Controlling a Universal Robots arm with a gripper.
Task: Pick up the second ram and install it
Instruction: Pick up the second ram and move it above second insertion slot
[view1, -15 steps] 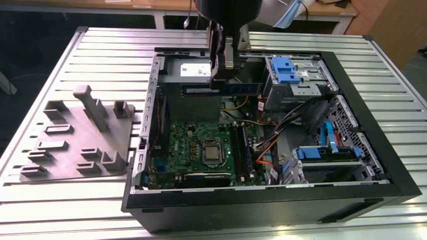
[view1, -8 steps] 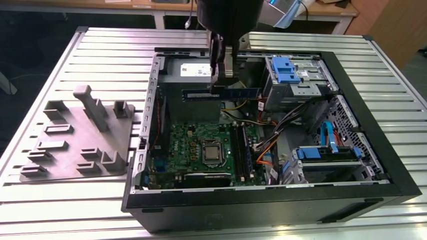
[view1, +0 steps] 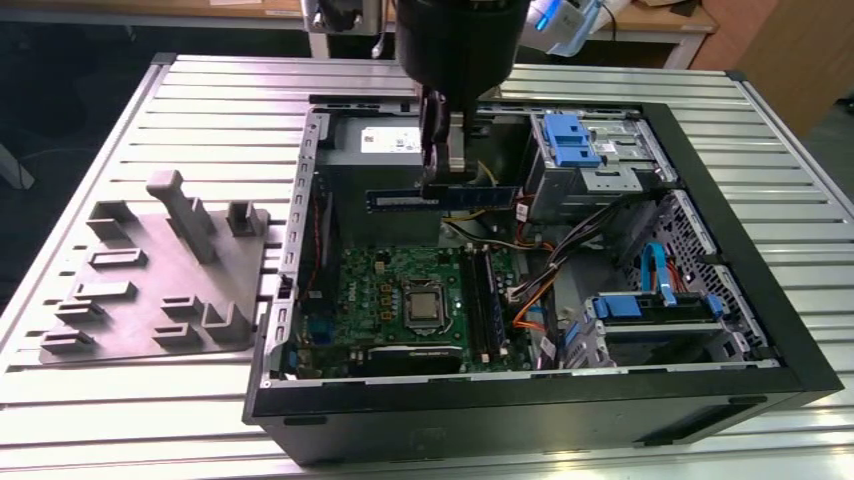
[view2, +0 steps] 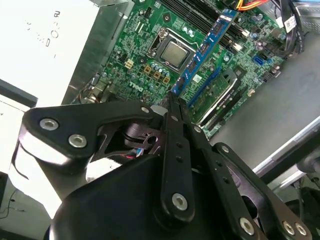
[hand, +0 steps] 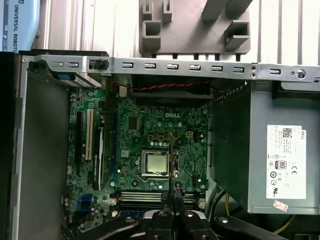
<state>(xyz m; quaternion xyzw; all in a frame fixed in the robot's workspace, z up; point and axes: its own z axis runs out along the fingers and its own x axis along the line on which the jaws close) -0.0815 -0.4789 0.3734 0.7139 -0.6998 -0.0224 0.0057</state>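
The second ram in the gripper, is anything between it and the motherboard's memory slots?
Nothing visible does. The second ram, held in the gripper, hangs over the open case; the memory slots lie uncovered, with cables beside them, not across.

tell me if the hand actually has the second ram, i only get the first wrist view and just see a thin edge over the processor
Observer: Yes. In the exterior view the hand is shut on the second ram, up above the open case.
Operator: level or tilted
Observer: Roughly level there, gripped near its middle, an end sticking out each side.
Operator: touching the board
Observer: No. In the second wrist view it looks clear above the motherboard.
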